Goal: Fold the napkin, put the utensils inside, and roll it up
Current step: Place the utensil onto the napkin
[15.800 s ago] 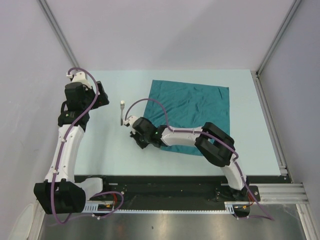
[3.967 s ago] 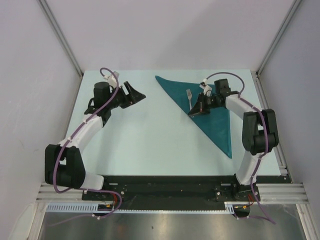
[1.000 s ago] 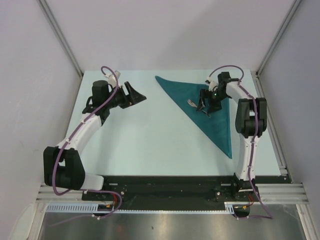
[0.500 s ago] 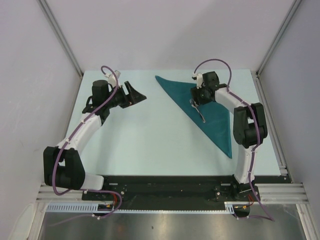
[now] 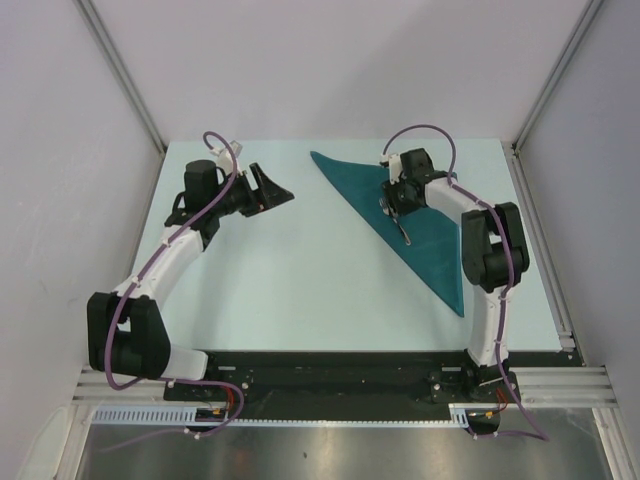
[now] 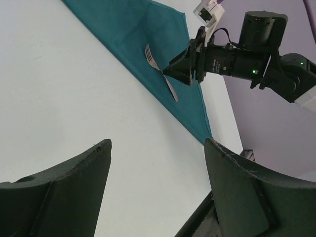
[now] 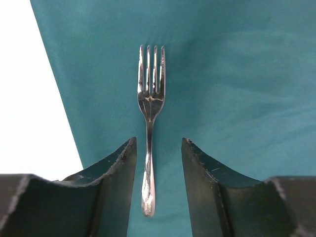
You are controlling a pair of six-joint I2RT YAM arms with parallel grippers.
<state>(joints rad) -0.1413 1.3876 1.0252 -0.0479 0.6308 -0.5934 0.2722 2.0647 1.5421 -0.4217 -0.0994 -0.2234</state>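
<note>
The teal napkin [image 5: 432,245] lies folded into a triangle at the back right of the table, also seen in the left wrist view [image 6: 133,29]. The silver fork [image 5: 402,232] rests on it near its long slanted edge. My right gripper [image 5: 392,198] hovers over the fork [image 7: 150,98], open, and the handle runs down between its two fingers [image 7: 118,168] with a gap on each side. The napkin [image 7: 237,74] fills most of that view. My left gripper [image 5: 281,190] hangs open above bare table to the left, fingers wide apart [image 6: 157,143], holding nothing.
The pale table [image 5: 300,280] ends at a black rail [image 5: 330,360] in front. Grey walls with metal posts [image 5: 545,90] close in the back and sides. The right arm [image 6: 261,54] shows in the left wrist view behind the fork [image 6: 160,74].
My right gripper has swung right from the napkin's left edge to over the fork, and its jaws have narrowed around the handle. The left arm has moved to the right.
</note>
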